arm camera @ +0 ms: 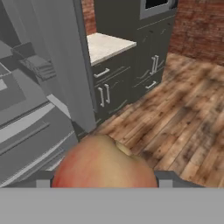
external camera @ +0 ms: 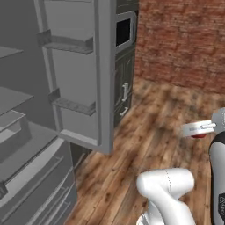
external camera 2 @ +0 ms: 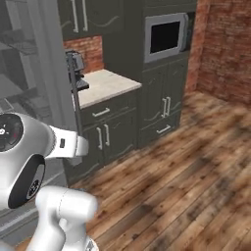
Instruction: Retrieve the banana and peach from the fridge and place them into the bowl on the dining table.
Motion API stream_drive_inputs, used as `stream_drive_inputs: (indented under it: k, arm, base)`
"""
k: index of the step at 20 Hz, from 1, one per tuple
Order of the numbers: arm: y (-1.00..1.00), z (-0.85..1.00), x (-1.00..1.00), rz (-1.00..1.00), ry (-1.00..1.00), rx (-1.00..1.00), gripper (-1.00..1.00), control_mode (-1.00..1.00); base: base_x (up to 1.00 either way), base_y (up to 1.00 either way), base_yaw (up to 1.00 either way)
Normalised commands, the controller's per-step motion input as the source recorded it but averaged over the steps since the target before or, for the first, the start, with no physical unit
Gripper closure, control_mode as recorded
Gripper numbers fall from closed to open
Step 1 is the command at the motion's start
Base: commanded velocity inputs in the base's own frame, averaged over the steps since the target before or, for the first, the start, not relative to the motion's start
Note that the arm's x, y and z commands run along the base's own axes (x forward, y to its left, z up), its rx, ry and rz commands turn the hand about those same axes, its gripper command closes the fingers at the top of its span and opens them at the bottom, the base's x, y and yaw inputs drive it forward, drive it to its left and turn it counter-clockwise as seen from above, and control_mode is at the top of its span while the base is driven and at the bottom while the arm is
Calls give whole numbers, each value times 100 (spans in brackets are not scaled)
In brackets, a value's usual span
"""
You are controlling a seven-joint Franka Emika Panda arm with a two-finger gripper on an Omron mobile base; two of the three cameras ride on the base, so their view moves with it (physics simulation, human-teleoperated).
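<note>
Clearly the main risk is the peach (arm camera: 104,162) slipping: it is round and smooth, pinched by just 2 small fingertips, so a fast swing of the arm could roll it out onto the wood floor (arm camera: 175,113). The open fridge (external camera: 26,145) door (external camera: 83,74) also stands near and could be clipped. The gripper (external camera: 200,130) is clamped on the peach, jaws fairly wide around it, held well clear of the fridge shelves

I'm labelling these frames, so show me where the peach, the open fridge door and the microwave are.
peach (arm camera: 103,164): hand view, on its rounded orange-red skin between the gripper's fingers.
fridge door (external camera: 104,79): left base view, on its grey outer edge.
microwave (external camera 2: 165,37): right base view, on its dark window.
</note>
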Motion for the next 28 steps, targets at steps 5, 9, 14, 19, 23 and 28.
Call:
stream_drive_inputs:
  k: [5,9,14,19,23,28]
  arm:
    - [0,0,0,0,0,0,100,100]
    - [0,0,0,0,0,0,100,100]
    - [0,0,0,0,0,0,100,100]
    - [0,0,0,0,0,0,100,100]
    - [0,0,0,0,0,0,100,100]
    - [0,0,0,0,0,0,100,100]
  base:
    - [-3,-33,-63]
    - [0,-44,-62]
    - [0,-44,-59]
    - [32,-18,-51]
    - [98,13,-34]
    - [100,34,-18]
